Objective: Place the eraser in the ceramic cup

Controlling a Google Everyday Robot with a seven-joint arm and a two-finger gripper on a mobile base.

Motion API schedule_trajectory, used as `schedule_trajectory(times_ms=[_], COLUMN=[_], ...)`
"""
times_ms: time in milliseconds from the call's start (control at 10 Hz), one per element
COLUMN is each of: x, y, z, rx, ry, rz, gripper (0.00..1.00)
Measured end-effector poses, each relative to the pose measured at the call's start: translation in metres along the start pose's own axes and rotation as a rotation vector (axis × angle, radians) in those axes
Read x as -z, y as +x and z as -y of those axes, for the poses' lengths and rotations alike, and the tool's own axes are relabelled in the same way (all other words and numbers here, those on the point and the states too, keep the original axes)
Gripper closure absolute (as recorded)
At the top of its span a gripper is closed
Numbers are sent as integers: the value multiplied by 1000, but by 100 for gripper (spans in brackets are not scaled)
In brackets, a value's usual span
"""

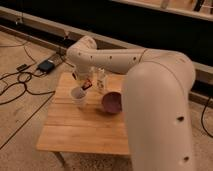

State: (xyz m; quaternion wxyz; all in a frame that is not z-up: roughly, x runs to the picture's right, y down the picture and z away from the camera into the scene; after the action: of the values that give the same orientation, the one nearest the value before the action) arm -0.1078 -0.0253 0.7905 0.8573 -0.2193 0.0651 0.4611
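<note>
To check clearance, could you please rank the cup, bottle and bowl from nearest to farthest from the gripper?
The gripper, holding the eraser, hangs over the cup.
1. Cup, directly below.
2. Bottle, just beyond it.
3. Bowl, farthest, nearer the camera.

This is looking like a robotics test lab. Loose black cables (20,82) and a small dark power box (46,65) are lying on a bare grey-beige floor (20,130). A low pale wooden table (85,130) is standing before a long dark wall panel (150,30). A bulky white robot arm (160,100) is reaching over the table. Its gripper (85,82) is hanging just above a small off-white ceramic cup (78,96), pinching a small dark reddish-brown eraser (87,85).
</note>
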Motion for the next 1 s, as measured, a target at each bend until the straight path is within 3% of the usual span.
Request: schedule_trajectory(times_ms=[200,500,1000], x=[6,-12,-34], y=[6,9,-3], z=[-17,-40,-35], rx=[-5,-6,34], ry=[-51,-146,-171], rz=[25,60,117], gripper=[100,100,100])
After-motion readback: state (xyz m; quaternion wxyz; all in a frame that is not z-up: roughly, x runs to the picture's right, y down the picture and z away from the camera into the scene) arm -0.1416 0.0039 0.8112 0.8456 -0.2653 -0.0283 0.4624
